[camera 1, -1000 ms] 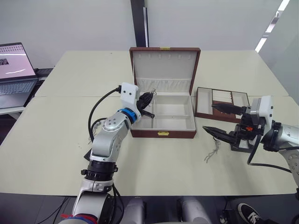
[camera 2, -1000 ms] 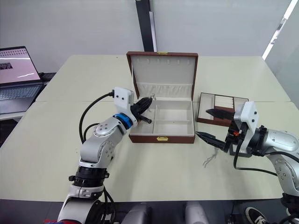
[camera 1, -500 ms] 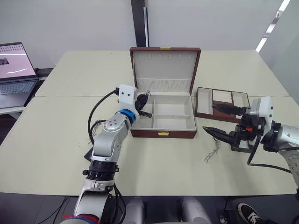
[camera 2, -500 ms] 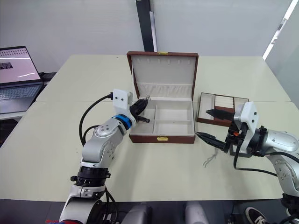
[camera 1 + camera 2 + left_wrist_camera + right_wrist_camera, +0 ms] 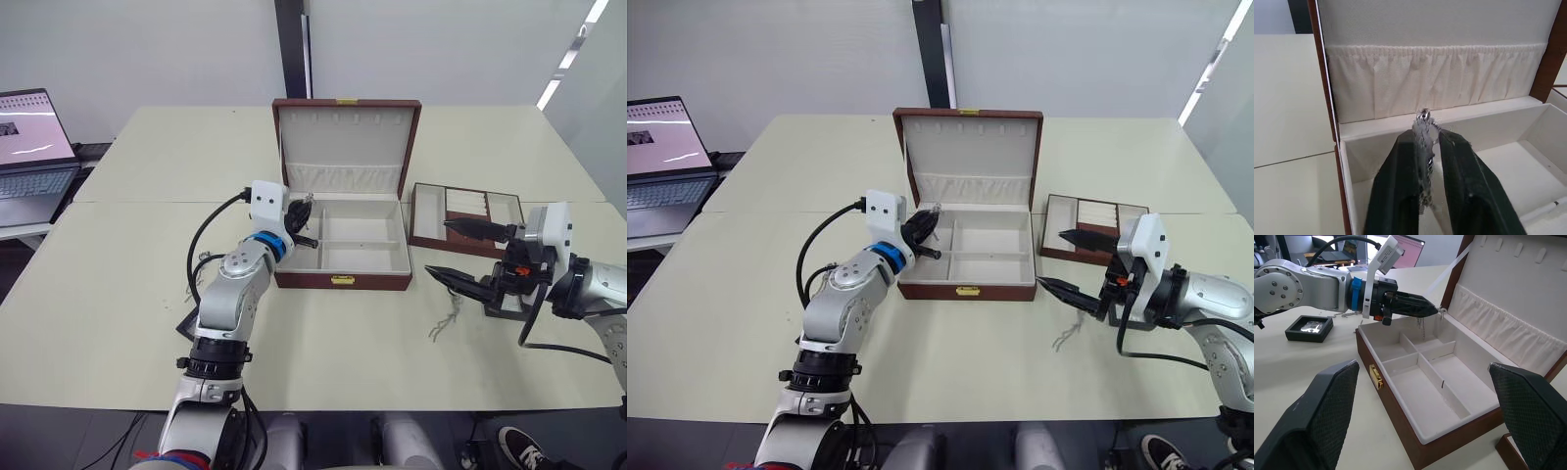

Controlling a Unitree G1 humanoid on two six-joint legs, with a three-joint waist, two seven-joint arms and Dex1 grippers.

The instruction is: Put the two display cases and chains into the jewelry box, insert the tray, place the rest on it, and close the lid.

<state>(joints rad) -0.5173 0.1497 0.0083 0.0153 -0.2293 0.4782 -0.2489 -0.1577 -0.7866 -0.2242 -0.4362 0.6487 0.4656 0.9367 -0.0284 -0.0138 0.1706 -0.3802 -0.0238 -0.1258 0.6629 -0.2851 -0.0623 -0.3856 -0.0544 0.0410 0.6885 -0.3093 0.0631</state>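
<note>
The jewelry box (image 5: pixel 343 281) stands open at the table's middle, its lid (image 5: pixel 345 137) upright behind it. My left gripper (image 5: pixel 306 216) hovers over the box's left rear compartment, shut on a thin silvery chain (image 5: pixel 1424 128) that dangles between its fingers. The tray (image 5: pixel 466 217) lies on the table to the right of the box. My right gripper (image 5: pixel 438 248) hangs open just in front of the tray, holding nothing. Another chain (image 5: pixel 446 318) lies loose on the table below it. One display case (image 5: pixel 1309 328) rests on the table left of the box, behind my left arm.
A laptop (image 5: pixel 34 147) sits open on a side table at the far left. A black cable (image 5: pixel 211 220) loops off my left wrist. Bare tabletop (image 5: pixel 343 343) stretches in front of the box.
My left gripper has shifted slightly back toward the box's left side and a little lower, still holding the chain. The right arm has not moved.
</note>
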